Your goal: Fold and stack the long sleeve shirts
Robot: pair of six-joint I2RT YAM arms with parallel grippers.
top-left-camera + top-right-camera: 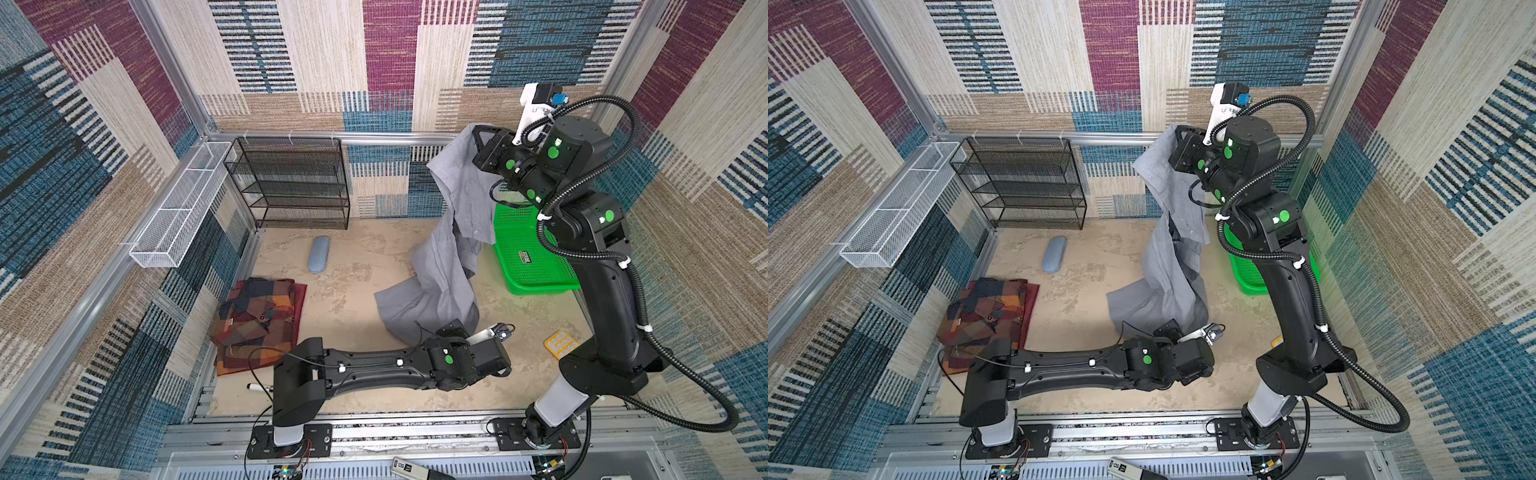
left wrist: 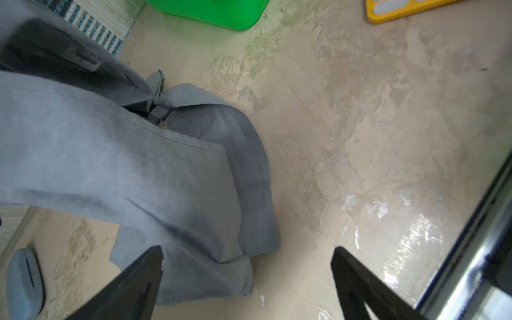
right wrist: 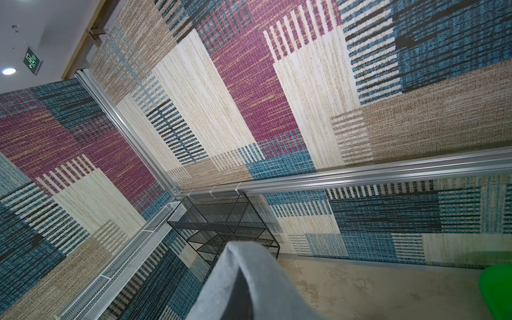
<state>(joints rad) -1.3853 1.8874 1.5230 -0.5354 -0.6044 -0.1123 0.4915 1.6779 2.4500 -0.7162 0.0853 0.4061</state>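
Grey shirt (image 1: 440, 266): clamped in right gripper (image 1: 478, 143), far right of bench (image 1: 353, 257), hem trailing mid-bench. Plaid shirt (image 1: 257, 320): folded, left edge. Left gripper (image 2: 246, 249): spread wide, empty, at hem; advise pinching one hem corner squarely

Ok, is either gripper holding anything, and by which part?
The right gripper holds the plain grey collared cloth shirt up by a bunched edge; which part is unclear. The left gripper is open and empty.
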